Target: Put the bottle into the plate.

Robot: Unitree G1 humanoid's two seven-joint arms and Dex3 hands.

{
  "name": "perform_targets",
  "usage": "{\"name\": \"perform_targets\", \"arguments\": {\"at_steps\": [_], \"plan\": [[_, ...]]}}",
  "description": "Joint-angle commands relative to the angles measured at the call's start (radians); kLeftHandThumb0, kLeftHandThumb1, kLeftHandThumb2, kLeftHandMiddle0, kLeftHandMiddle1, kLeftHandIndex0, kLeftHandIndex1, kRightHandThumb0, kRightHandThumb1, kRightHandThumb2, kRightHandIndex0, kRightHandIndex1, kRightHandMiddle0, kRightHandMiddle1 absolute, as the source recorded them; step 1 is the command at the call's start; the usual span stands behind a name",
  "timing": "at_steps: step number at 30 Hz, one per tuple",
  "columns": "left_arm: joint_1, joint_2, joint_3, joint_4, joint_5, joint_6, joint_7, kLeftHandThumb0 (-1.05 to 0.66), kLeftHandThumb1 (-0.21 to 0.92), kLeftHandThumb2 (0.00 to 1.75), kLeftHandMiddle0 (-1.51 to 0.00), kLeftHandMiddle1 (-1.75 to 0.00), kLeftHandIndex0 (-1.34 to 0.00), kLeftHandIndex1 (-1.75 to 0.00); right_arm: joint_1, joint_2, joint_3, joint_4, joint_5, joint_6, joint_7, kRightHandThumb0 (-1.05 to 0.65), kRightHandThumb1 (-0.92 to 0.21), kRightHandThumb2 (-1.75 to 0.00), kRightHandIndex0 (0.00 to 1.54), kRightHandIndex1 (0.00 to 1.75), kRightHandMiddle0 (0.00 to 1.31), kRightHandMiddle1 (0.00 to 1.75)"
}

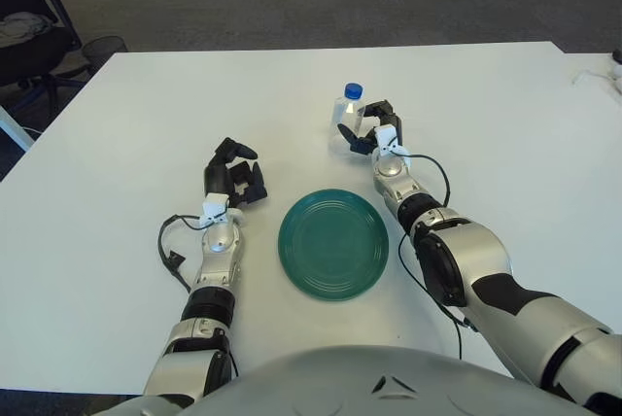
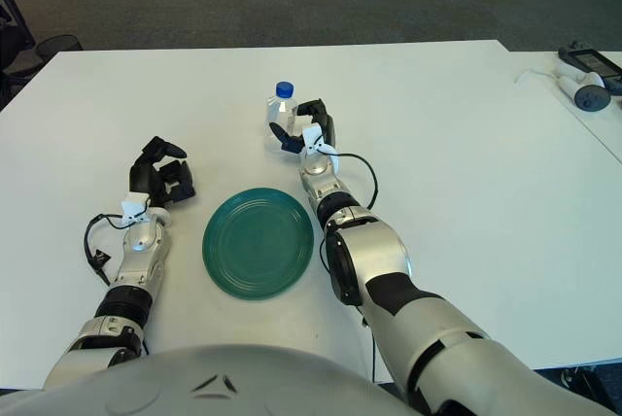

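Note:
A small clear bottle [image 1: 346,112] with a blue cap stands on the white table [image 1: 505,144], beyond the plate. My right hand [image 1: 367,130] is just to its right, fingers spread toward its lower half and about touching it, not closed around it. The empty teal plate [image 1: 333,245] lies nearer me, between my two forearms. My left hand [image 1: 234,172] shows left of the plate with loosely bent fingers and holds nothing.
A white device with a cable [image 2: 580,86] lies at the table's far right edge. Off the far left corner stand a dark chair [image 1: 24,37] and a wire bin [image 1: 101,48]. A black cable [image 1: 173,244] loops beside my left wrist.

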Motion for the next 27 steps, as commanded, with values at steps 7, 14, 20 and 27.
{"name": "perform_targets", "arguments": {"at_steps": [7,14,20,27], "plan": [[0.049,-0.004,0.002,0.09,0.001,-0.035,-0.014,-0.51,0.21,1.45,-1.23,-1.75,-0.7,-1.75,0.012,0.01,-0.007,-0.02,0.005,-0.04,0.002,-0.34,-0.43,-0.96,0.98,1.75,0.77,1.75],[0.044,-0.001,-0.002,0.096,0.012,-0.047,-0.013,-0.51,0.21,1.44,-1.23,-1.75,-0.69,-1.75,-0.009,-0.013,-0.009,-0.065,0.009,-0.095,0.021,-0.33,-0.43,-0.97,0.96,1.75,0.76,1.75],[0.042,0.003,-0.009,0.095,0.034,-0.043,0.002,-0.51,0.21,1.44,-1.23,-1.75,-0.69,-1.75,-0.041,-0.027,-0.019,-0.109,0.021,-0.143,0.046,-0.36,-0.45,-0.95,1.0,1.75,0.77,1.75],[0.038,0.004,-0.019,0.081,0.069,-0.016,0.037,-0.51,0.2,1.45,-1.25,-1.75,-0.7,-1.75,-0.02,-0.021,0.002,-0.224,-0.002,-0.238,0.036,-0.35,-0.46,-0.95,1.03,1.75,0.81,1.75]]}}
